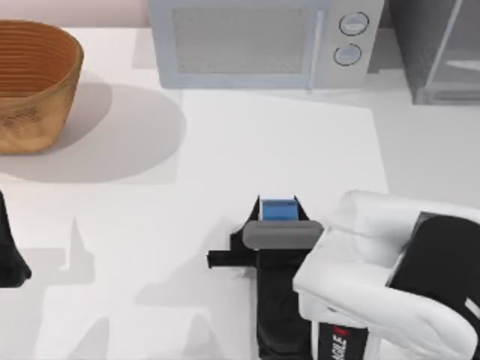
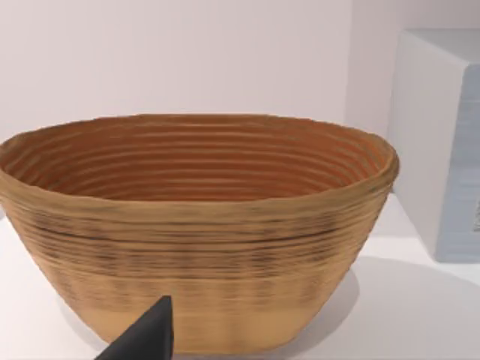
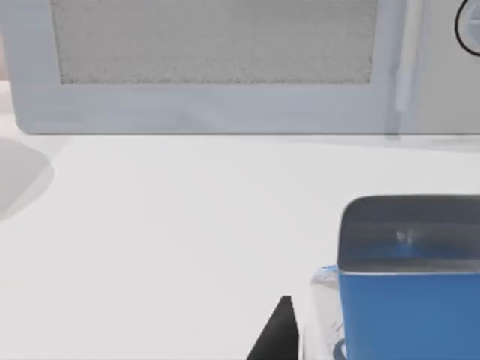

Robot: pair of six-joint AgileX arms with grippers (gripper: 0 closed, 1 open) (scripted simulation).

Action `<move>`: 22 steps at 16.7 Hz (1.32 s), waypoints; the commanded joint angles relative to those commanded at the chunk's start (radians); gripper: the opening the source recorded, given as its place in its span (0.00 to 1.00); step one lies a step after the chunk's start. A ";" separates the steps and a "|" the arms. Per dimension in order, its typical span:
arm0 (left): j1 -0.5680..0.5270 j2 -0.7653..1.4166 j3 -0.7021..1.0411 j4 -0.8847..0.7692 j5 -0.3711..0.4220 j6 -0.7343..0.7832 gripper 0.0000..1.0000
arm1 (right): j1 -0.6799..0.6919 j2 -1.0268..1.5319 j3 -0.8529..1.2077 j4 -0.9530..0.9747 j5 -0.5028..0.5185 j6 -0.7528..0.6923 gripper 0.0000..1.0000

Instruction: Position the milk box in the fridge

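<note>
1 milk box (image 1: 278, 210) stands on the white tabletop (image 1: 225, 150), front and centre, with the right hand (image 1: 278, 219) straddling it, fingers either side. 1 microwave (image 1: 262, 41) sits behind, 1 fridge (image 1: 439, 49) far right. 1 woven basket (image 1: 34, 82), nothing inside. Left hand (image 1: 11, 259) parked at the left edge; grip, cannot tell.

Small blue-topped milk box (image 1: 278, 210) is seen near the white table's (image 1: 225, 150) front edge, w/ the right gripper (image 1: 278, 208) around it. Woven brown basket (image 1: 34, 82) sits at back-left corner; silver microwave (image 1: 262, 41) at back edge, grey fridge (image 1: 439, 49) at back-right. Left arm (image 1: 9, 251) is parked at left edge.
</note>
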State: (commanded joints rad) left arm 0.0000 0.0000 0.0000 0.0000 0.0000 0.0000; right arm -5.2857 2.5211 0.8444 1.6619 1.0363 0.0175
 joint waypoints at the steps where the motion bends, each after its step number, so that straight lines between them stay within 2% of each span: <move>1: 0.000 0.000 0.000 0.000 0.000 0.000 1.00 | 0.000 0.000 0.000 0.000 0.000 0.000 0.00; 12: 0.000 0.000 0.000 0.000 0.000 0.000 1.00 | 0.003 -0.040 -0.003 -0.037 0.001 0.005 0.00; 22: 0.000 0.000 0.000 0.000 0.000 0.000 1.00 | 0.004 -0.546 -0.050 -0.497 -0.002 0.012 0.00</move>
State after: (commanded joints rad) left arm 0.0000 0.0000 0.0000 0.0000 0.0000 0.0000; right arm -5.2815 1.9749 0.7944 1.1644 1.0343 0.0293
